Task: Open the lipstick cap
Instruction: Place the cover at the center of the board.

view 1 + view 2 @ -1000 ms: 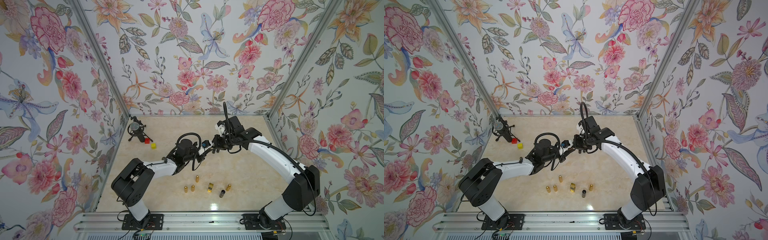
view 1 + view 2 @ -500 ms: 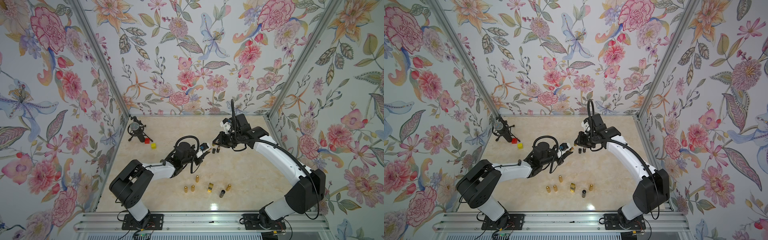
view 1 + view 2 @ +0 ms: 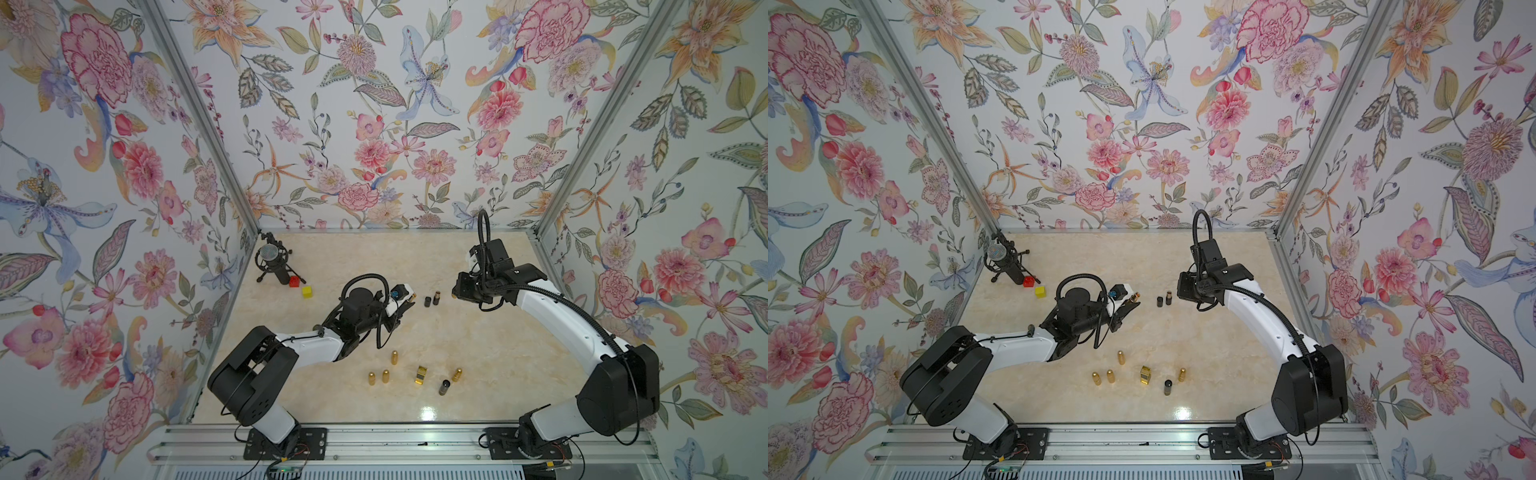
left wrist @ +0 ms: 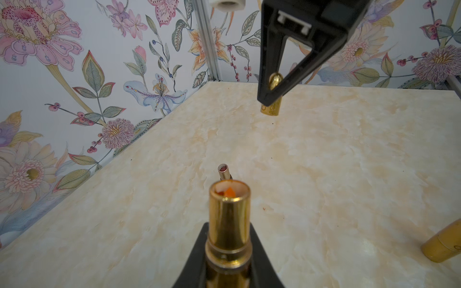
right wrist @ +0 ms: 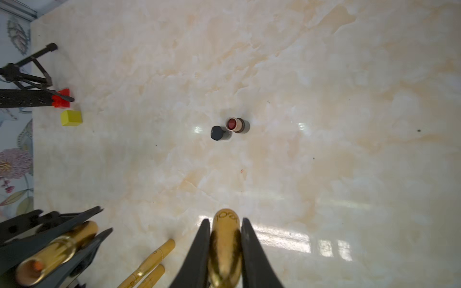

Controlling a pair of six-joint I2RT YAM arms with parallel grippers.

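- The left hand [image 4: 228, 225] was clamped narrow on the gold lipstick tube [image 4: 229, 212]. The tube's open mouth stuck out past the fingertips and showed the orange stick [image 4: 229, 192] inside.
- The right hand [image 5: 225, 220] was pinched tight on the gold cap [image 5: 225, 246], whose open end poked out beyond the fingertips. Cap and tube were well apart, so the opening itself looked done (only the setting-down seemed left).
- Between the two hands, down on the surface [image 5: 324, 124], stood a dark lipstick [image 5: 235, 124] with a red stick. Its dark cap [image 5: 217, 133] was close beside it; whether they touched could not be told.
- The gold cap looked smooth and domed between thin fingers, so a tilt or a slight loosening could let it slide out, drop and roll.
- Either hand lowering toward the gap between them could tip over the dark pair.
- The orange stick was bare, so a brush against the right hand could smear or snap it.
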